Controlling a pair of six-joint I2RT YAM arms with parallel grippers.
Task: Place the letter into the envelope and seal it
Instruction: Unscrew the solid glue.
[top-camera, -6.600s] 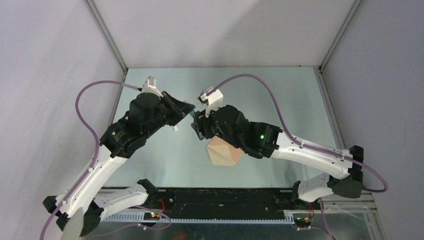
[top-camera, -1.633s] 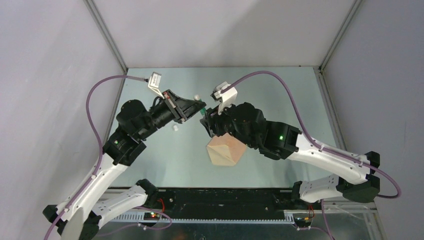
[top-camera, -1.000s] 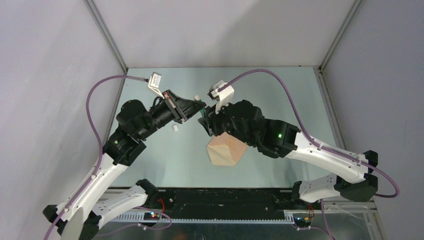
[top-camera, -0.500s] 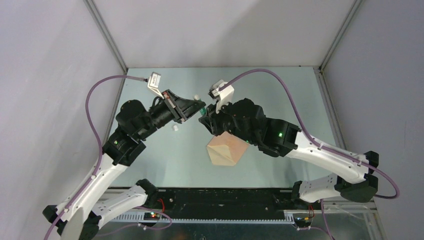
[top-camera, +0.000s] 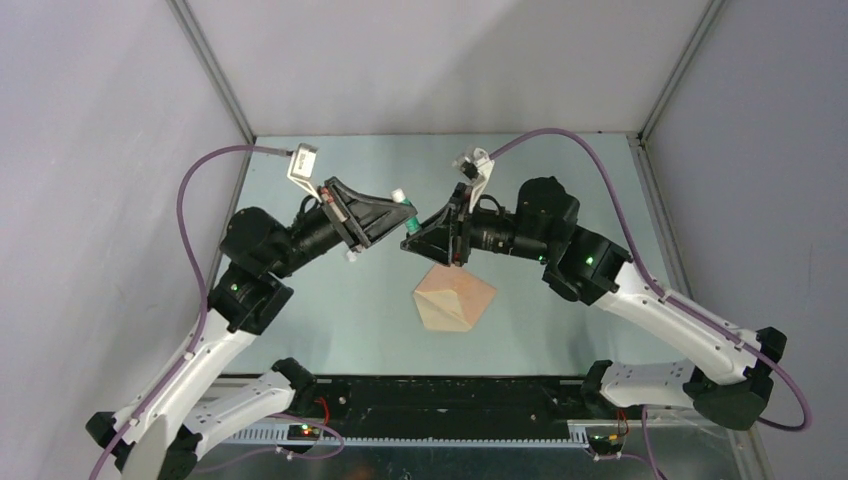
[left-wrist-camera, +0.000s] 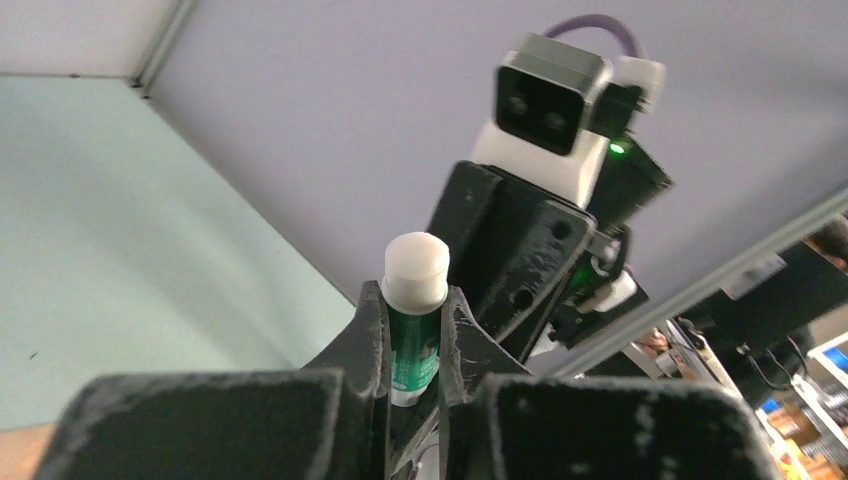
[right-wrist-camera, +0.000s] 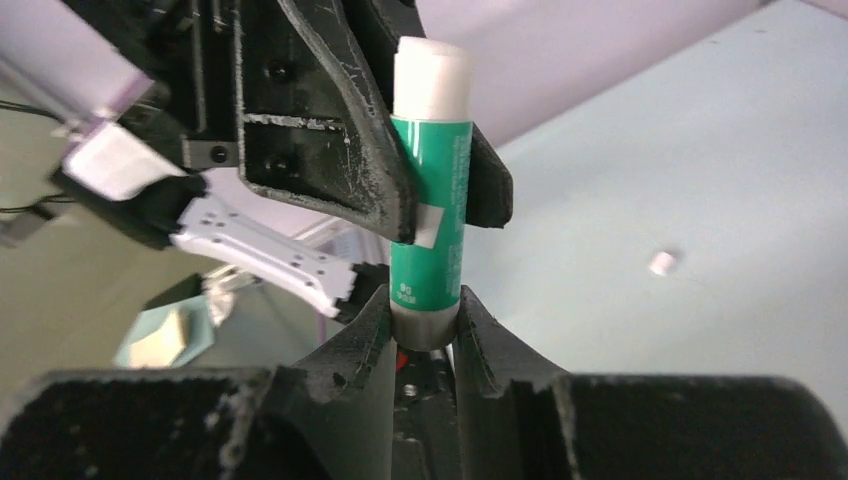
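Pale green table (top-camera: 330, 310), grey walls on three sides, metal frame posts running up from both far corners. Near edge is the black rail (top-camera: 440, 392) between the arm bases.

The envelope (top-camera: 455, 300) lies flat on the table a little right of centre, turned at an angle, with fold lines across it. It sits closer to the rail than to the far wall, and nothing touches it. You can't tell the letter apart from the envelope in the top view, and neither wrist view settles it.

Just above and beyond the envelope, your two grippers meet over a green glue stick (right-wrist-camera: 430, 190) with a white end. The left gripper (top-camera: 398, 212) is clamped on the green body, fingers tight on both sides in its wrist view. The right gripper (right-wrist-camera: 425, 310) is pinched on the grey base end of the same stick. The two sets of fingers are almost touching, so you have very little slack there.

A small white piece (top-camera: 351, 257) lies on the table under the left gripper, apart from the envelope.

You have open surface left of the envelope as far as the left wall. There is more beyond the grippers up to the far wall. The right arm's forearm hangs over the right side of the table. Cables loop high over both arms.
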